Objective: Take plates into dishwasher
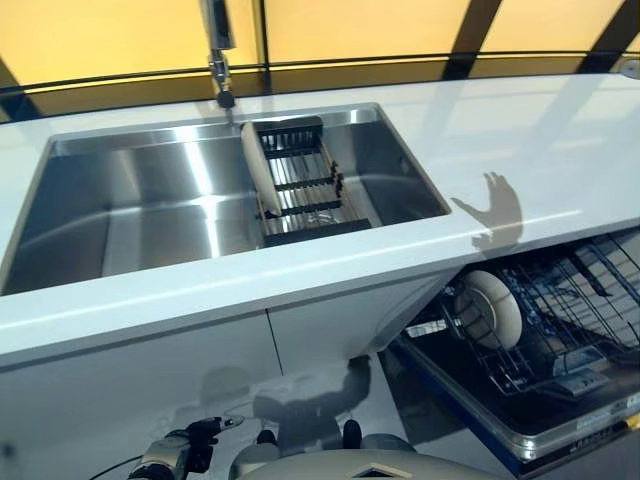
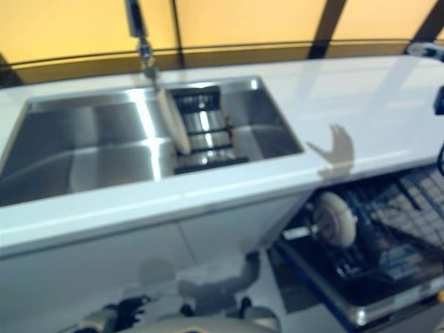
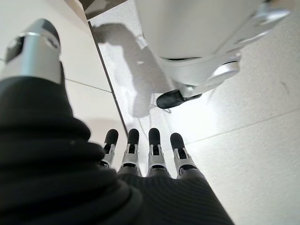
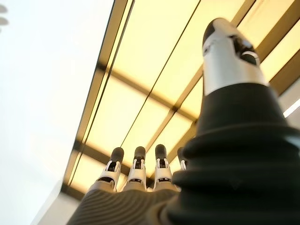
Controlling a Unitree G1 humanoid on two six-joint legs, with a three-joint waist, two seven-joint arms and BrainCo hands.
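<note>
A pale plate (image 1: 257, 168) stands on edge at the left end of a black dish rack (image 1: 305, 185) inside the steel sink (image 1: 130, 215). A second pale plate (image 1: 490, 308) stands upright in the pulled-out dishwasher rack (image 1: 570, 310) at the lower right. My left hand (image 1: 185, 452) hangs low in front of the cabinet, fingers (image 3: 140, 152) straight and holding nothing. My right hand (image 4: 136, 187) is raised over the counter with straight fingers, also holding nothing; only its shadow (image 1: 495, 210) falls on the counter.
A white counter (image 1: 530, 130) runs around the sink, with a faucet (image 1: 218, 50) behind it. White cabinet doors (image 1: 150, 370) lie below. The open dishwasher door (image 1: 540, 430) juts out at the lower right.
</note>
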